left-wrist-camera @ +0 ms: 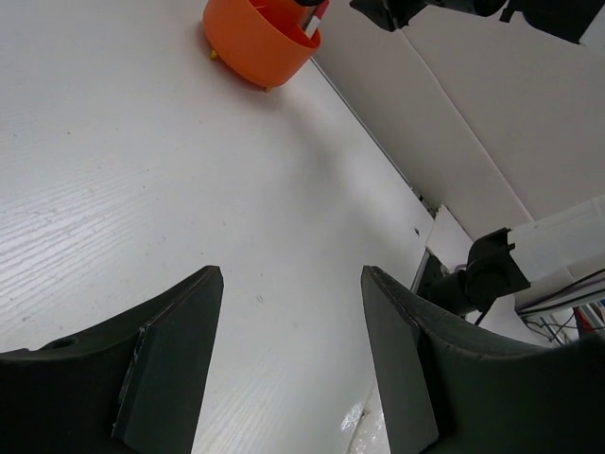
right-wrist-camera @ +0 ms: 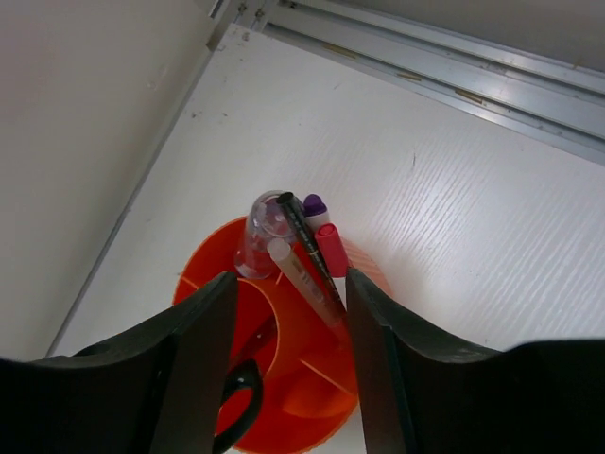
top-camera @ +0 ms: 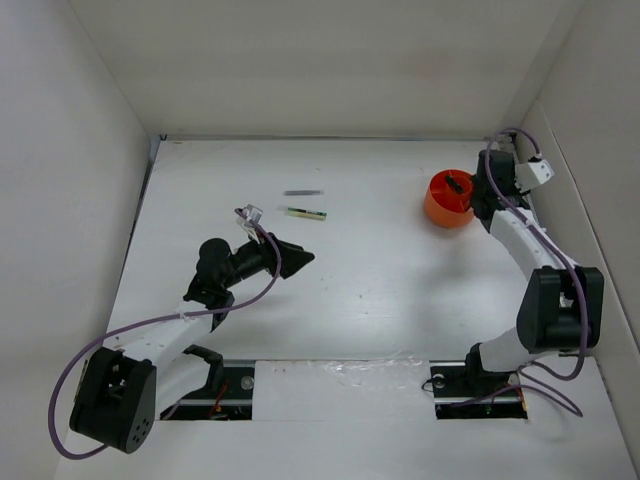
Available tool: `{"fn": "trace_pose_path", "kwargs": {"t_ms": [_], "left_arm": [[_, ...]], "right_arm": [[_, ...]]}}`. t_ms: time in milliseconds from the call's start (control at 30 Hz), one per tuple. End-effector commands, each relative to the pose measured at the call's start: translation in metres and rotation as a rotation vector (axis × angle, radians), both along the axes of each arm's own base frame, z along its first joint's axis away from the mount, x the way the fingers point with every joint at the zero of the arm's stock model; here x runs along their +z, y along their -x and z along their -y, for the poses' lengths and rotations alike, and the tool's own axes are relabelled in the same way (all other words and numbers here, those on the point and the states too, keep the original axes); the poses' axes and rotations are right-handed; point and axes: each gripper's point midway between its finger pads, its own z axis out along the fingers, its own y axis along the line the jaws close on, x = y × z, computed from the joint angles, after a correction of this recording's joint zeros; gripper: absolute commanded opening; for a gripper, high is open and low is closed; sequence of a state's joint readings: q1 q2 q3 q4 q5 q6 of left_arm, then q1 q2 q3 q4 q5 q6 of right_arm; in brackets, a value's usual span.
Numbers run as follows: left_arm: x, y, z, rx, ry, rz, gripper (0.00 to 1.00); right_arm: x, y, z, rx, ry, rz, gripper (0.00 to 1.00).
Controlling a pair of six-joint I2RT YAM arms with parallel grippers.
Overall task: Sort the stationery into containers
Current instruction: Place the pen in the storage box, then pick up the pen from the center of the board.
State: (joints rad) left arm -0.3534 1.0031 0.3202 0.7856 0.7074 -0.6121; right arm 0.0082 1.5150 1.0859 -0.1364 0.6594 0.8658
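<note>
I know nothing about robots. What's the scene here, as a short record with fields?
container: orange organiser, far right of the table
inside it: pens, scissors
loose on table: dark grey stick, green-yellow marker, side by side, not touching
left hand: open, empty, near the loose items
right hand: open, above the organiser

There is one round bright-orange plastic organiser (top-camera: pixel 445 218). Two slim items lie loose: one short dark grey stick (top-camera: pixel 301 193) and one green-yellow marker (top-camera: pixel 305 213). Inside the organiser I count one pair of black-handled scissors (right-wrist-camera: pixel 241 407) and at least four pens (right-wrist-camera: pixel 331 251); the exact number is unclear.
</note>
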Motion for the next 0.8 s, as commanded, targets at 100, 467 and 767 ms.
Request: {"fn": "trace_pose_path", "kwargs": {"t_ms": [100, 467, 767], "left_arm": [[0.014, -0.006, 0.000, 0.019, -0.004, 0.067, 0.57], [-0.006, -0.034, -0.019, 0.213, -0.075, -0.009, 0.48], [-0.040, -0.064, -0.046, 0.438, -0.153, -0.153, 0.23]], "right_arm": [[0.058, -0.005, -0.015, 0.062, -0.017, 0.138, 0.64], [0.079, 0.014, -0.112, 0.391, -0.082, 0.266, 0.30], [0.053, 0.038, -0.233, 0.768, -0.168, 0.225, 0.00]]}}
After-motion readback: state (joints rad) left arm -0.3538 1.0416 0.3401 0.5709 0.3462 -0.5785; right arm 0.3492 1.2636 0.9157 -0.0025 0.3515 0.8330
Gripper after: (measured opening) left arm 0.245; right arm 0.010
